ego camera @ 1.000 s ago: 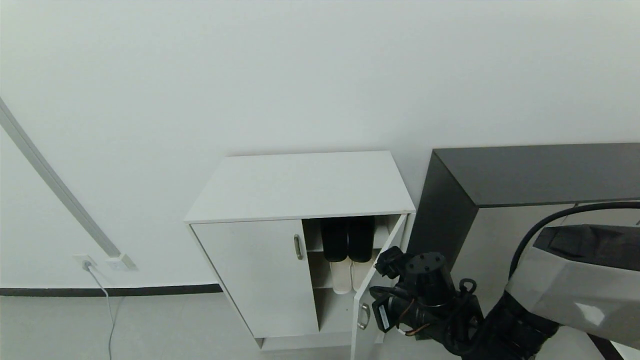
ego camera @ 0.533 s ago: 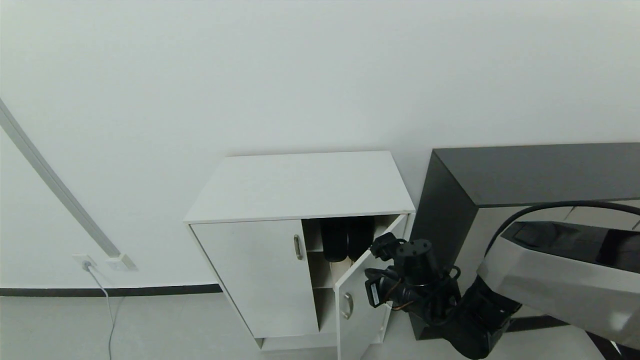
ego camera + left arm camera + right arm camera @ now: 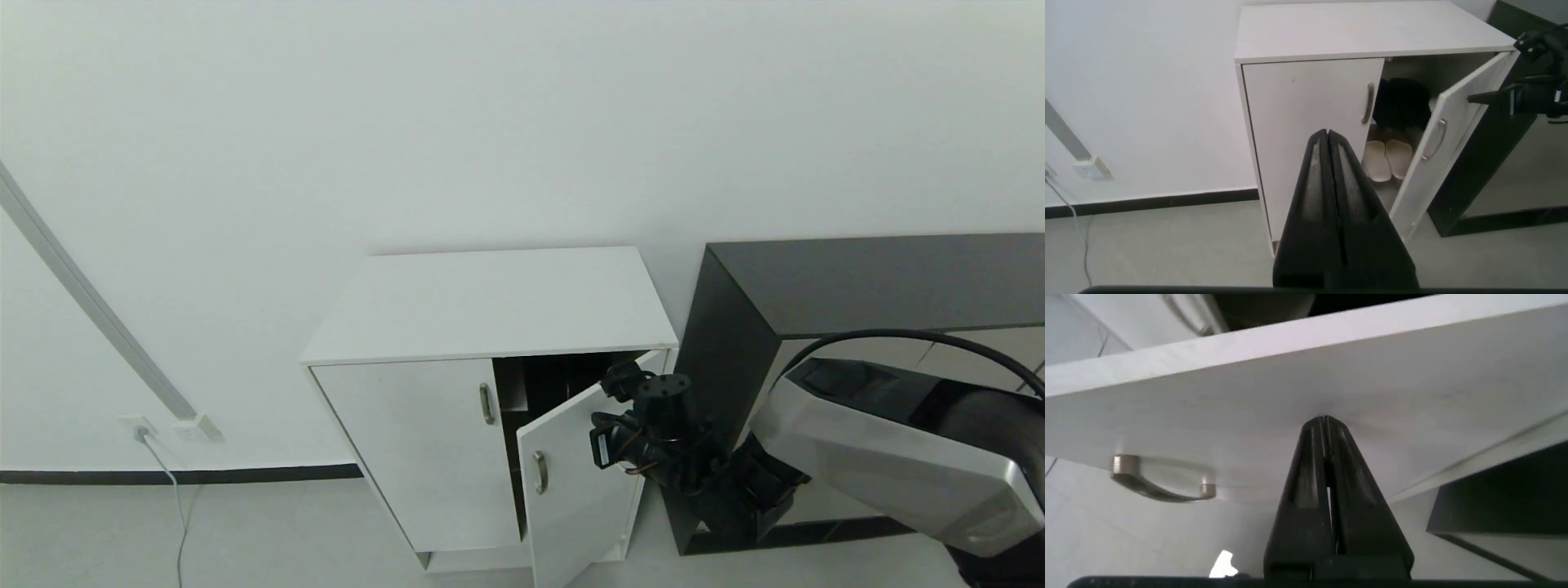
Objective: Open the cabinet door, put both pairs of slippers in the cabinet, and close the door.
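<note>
The white cabinet stands against the wall with its left door closed. Its right door hangs partly open. My right gripper is shut, its tip pressed on the outer face of that door near the top edge, above the metal handle. Inside, a black pair of slippers sits on the upper shelf and a white pair on the shelf below. My left gripper is shut on nothing, held well in front of the cabinet.
A dark cabinet stands close to the right of the white one, right behind the open door. A wall socket with a cable and a slanted conduit are at the left. Bare floor lies before the cabinet.
The right door has swung from partly open to a narrower opening, with my right gripper moving left and toward the cabinet against it. The door now hides the white slippers in the head view.
</note>
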Motion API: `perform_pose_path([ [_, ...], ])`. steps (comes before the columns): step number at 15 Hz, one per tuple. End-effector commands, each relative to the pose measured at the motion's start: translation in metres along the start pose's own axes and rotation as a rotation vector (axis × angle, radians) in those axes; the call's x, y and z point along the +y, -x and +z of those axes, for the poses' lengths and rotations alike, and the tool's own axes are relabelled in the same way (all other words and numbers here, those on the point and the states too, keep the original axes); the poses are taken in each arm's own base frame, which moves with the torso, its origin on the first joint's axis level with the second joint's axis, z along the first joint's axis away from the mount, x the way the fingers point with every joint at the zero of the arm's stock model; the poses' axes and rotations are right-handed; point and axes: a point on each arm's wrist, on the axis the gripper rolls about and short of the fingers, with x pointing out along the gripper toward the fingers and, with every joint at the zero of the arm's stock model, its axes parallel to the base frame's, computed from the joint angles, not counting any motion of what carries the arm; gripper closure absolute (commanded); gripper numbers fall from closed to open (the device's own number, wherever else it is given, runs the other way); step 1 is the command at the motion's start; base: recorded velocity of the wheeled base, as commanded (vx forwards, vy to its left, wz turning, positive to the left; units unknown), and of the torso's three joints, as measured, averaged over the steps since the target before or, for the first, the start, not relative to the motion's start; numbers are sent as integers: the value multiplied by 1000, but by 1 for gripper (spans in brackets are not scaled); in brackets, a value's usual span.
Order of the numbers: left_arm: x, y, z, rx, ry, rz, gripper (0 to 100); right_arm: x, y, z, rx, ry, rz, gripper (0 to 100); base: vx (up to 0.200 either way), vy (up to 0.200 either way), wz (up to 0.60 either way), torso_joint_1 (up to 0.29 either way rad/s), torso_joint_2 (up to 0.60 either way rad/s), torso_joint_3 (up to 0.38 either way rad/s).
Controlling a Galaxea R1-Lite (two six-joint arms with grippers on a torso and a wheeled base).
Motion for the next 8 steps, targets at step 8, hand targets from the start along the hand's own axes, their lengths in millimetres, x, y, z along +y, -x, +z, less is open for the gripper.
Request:
perform_pose_path([
  [8,0,0,0,1,3,0,100,-19,-26,10,-16,-18,-45,100,0,0,0,0,0,0],
])
